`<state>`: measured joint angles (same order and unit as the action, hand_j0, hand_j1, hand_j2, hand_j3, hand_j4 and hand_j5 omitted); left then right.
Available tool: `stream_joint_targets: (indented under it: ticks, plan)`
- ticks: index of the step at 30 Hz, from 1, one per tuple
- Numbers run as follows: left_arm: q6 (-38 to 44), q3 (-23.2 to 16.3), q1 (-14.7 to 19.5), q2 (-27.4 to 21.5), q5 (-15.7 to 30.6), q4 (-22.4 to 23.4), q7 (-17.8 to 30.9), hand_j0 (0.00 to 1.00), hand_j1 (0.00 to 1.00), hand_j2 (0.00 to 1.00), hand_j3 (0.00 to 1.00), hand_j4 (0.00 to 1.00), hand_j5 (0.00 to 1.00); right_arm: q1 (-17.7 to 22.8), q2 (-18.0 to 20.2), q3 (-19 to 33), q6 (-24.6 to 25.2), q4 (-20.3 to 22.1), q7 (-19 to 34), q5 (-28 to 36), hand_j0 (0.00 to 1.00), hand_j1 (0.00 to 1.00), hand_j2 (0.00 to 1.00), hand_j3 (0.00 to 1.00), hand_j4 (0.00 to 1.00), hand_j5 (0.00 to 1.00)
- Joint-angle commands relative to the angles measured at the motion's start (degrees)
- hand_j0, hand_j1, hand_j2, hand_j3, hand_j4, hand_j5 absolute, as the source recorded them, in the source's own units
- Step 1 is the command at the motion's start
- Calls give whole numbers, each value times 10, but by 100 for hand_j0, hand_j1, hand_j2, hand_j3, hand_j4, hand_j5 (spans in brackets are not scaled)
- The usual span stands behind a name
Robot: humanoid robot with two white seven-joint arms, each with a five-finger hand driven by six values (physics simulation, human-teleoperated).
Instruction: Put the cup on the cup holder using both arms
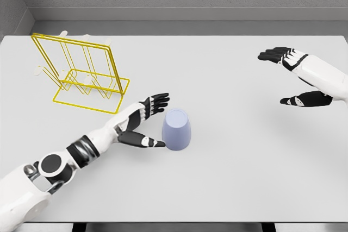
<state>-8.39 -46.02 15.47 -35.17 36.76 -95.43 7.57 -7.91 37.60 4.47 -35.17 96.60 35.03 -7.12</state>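
Observation:
A pale lavender cup [177, 129] stands upside down on the white table [228, 177], a little left of the middle. My left hand [154, 121] lies just to its left, fingers spread, thumb tip near the cup's base, holding nothing. A yellow wire cup holder [81, 74] with white-tipped pegs stands at the back left. My right hand [296, 77] hovers far to the right, open and well apart from the cup.
The table's near edge runs along the bottom of the view. A grey wall rises behind the table's far edge.

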Motion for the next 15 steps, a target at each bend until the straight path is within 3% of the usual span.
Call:
stream_joint_targets:
  ticks: [1,15]
  plan:
    - [1,0,0,8,1,3,0,100,100,100,100,100,100,1,0,0,2,0,0,4,100,100,100,100,100,100]
    - [25,-17,13,35,-18,17,-1,100,100,100,100,100,100,4,0,1,2,0,0,4,100,100,100,100,100,100]
